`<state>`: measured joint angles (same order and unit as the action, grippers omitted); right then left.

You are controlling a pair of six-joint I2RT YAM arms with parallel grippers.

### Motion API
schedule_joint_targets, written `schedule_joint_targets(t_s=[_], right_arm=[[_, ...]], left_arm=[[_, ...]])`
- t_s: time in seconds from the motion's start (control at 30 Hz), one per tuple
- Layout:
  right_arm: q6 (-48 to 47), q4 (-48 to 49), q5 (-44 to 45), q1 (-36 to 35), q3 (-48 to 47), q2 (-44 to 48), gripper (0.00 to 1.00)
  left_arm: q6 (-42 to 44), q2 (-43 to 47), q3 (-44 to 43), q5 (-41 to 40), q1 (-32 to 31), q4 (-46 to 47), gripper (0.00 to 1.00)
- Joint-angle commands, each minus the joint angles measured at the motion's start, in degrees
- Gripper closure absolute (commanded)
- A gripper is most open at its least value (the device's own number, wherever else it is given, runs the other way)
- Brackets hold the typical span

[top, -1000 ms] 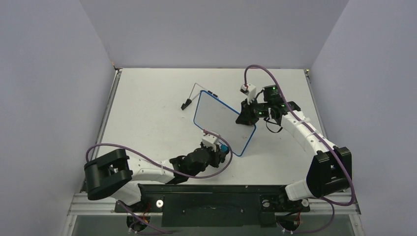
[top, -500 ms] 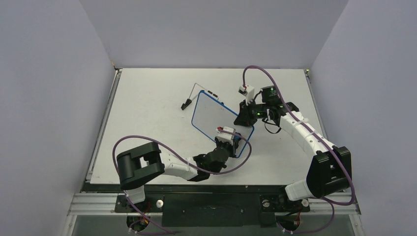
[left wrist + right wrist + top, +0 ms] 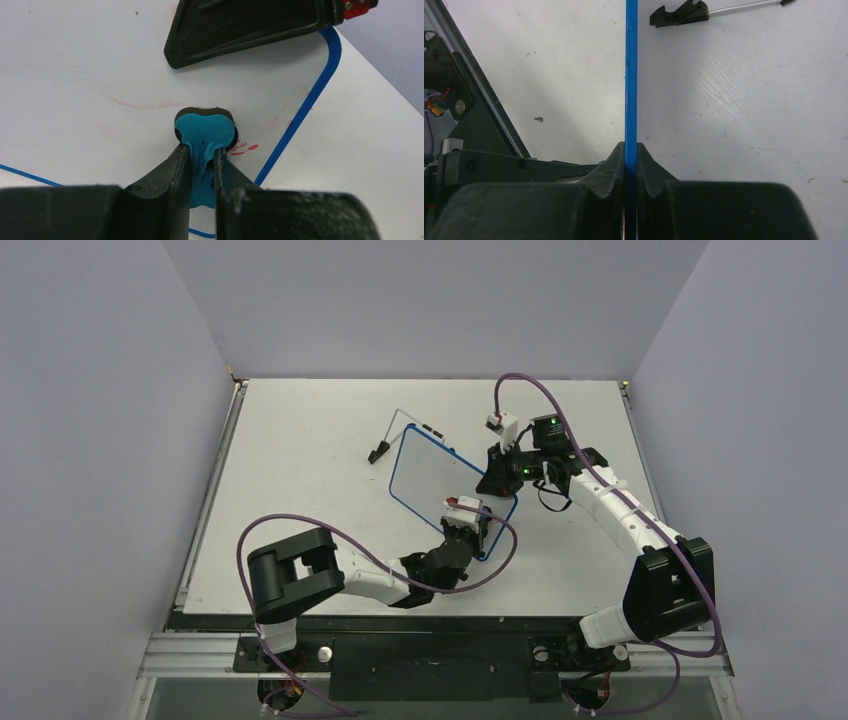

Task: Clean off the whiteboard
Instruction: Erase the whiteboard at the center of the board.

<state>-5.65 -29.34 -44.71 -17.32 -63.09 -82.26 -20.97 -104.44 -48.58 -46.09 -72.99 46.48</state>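
The whiteboard (image 3: pixel 440 480), white with a thin blue rim, lies tilted at the table's middle. My right gripper (image 3: pixel 497 478) is shut on its right edge; in the right wrist view the blue rim (image 3: pixel 631 75) runs edge-on between the fingers. My left gripper (image 3: pixel 470 530) is shut on the blue-black eraser (image 3: pixel 205 131), which presses on the board near its lower right corner. Small red marks (image 3: pixel 245 148) remain beside the eraser, and faint red smears (image 3: pixel 142 105) streak the board (image 3: pixel 75 75). The right gripper's finger (image 3: pixel 250 25) shows at the top of the left wrist view.
The board's black wire stand (image 3: pixel 395 435) lies on the table behind the board; it also shows in the right wrist view (image 3: pixel 684 12). Grey walls enclose the table on three sides. The metal frame rail (image 3: pixel 430 640) runs along the near edge.
My left gripper has moved right and forward from the board's near edge farther up the board, with the eraser in it. The right gripper keeps holding the board, which shifted slightly.
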Motion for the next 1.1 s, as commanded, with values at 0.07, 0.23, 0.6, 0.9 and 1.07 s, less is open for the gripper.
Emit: schedule_joint_targets(t_s=[0.07,0.23,0.6,0.9,1.07], right_arm=[[-1.4,-0.9,-0.9,-1.4,1.2,-0.5,1.00],[-1.5,-1.0,-1.0,-1.4,1.1,-0.5,1.00],[-1.7,-1.0,-1.1,-1.5,1.1,-0.6,1.00],[-1.9,-1.1,-1.1,-1.5,1.1,-0.7,1.00],[-2.2,-1.2,-1.0,-1.5,1.1,-0.7,1.00]], left_arm=[[-2.3,-1.8,2.1,9.6,0.1,1.6,1.00],[-0.3,-3.9,2.7,13.7,-1.0,3.6,1.00],[8.1,-2.9,2.4,12.2,-4.3,6.0,1.00],[12.8,3.5,0.5,9.3,0.4,1.2,1.00],[13.2,2.8,0.2,9.6,0.1,-0.1,1.00]])
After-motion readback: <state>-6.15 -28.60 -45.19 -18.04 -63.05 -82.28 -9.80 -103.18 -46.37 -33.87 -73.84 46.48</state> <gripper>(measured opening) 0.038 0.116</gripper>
